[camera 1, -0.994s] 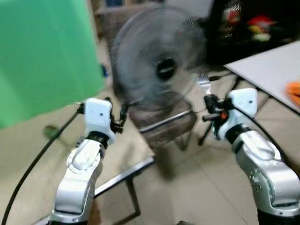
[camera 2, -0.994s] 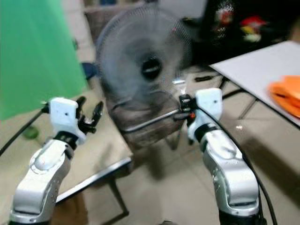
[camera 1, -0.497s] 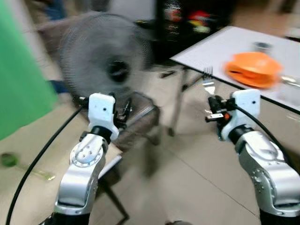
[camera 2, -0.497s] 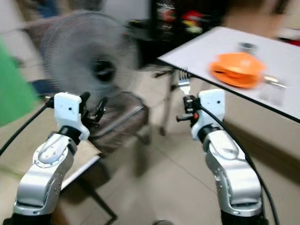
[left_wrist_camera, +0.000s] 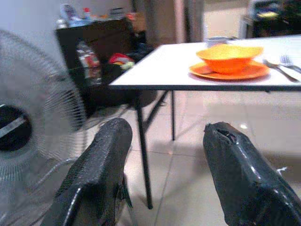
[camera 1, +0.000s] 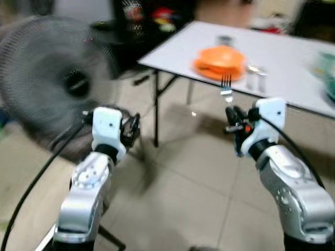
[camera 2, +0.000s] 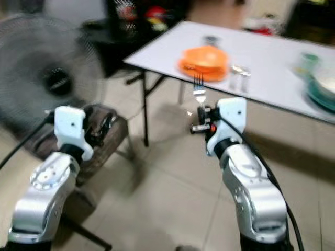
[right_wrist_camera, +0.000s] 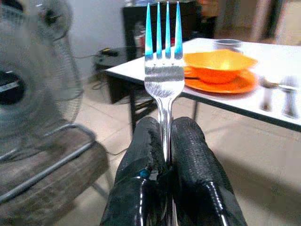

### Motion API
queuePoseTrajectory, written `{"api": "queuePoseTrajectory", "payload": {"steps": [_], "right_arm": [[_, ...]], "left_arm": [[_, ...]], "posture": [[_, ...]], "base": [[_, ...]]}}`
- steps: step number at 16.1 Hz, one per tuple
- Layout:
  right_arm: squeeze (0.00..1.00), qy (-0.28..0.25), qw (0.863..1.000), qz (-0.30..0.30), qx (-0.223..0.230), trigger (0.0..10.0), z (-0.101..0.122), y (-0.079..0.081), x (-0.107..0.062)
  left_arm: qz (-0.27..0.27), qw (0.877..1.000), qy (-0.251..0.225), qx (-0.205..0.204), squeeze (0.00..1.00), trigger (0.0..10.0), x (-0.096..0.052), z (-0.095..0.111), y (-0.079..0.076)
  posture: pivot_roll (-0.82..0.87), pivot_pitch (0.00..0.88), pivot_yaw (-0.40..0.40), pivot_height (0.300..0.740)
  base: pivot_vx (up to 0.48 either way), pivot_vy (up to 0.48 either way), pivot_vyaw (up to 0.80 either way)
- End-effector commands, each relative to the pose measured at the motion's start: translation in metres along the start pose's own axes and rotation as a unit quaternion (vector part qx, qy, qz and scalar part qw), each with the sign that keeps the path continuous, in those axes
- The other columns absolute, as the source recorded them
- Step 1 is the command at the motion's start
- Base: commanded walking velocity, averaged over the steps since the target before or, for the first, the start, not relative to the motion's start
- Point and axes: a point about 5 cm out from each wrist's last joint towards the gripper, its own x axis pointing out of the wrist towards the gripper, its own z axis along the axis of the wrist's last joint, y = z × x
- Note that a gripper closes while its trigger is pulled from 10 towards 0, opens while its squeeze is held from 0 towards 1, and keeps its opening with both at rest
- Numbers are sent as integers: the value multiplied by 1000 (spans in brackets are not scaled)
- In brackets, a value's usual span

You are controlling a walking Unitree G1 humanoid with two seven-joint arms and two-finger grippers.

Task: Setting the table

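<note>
Fork: silver metal, tines tinted blue at the tips. Right gripper: glossy black fingers; white housing, silver arm, black cable. Left gripper: black fingers, same white housing and silver arm. Table: white top, black legs. Bowl: orange, on an orange plate. Dish at table's far end: teal rim, pale inside. Fan: grey wire grille, black hub. Chair seat: brown-grey fabric, silver tube frame. Floor: beige tiles, faint grey grout lines. Cabinet: dark brown.
</note>
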Motion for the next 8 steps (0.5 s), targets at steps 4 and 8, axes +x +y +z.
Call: {"api": "queuePoseTrajectory", "payload": {"steps": [4,8], "right_arm": [[0,-2,1000,-10,13,10000,3,-2,3],[0,2,1000,-14,12,10000,-1,0,5]], "left_arm": [[-10,1000,-2,5,0,10000,0,3,-5],[20,1000,-10,-1,0,10000,0,4,6]], "posture": [[1,0,51,740],[7,0,61,740]], "base": [[0,0,-800],[0,0,-800]]}}
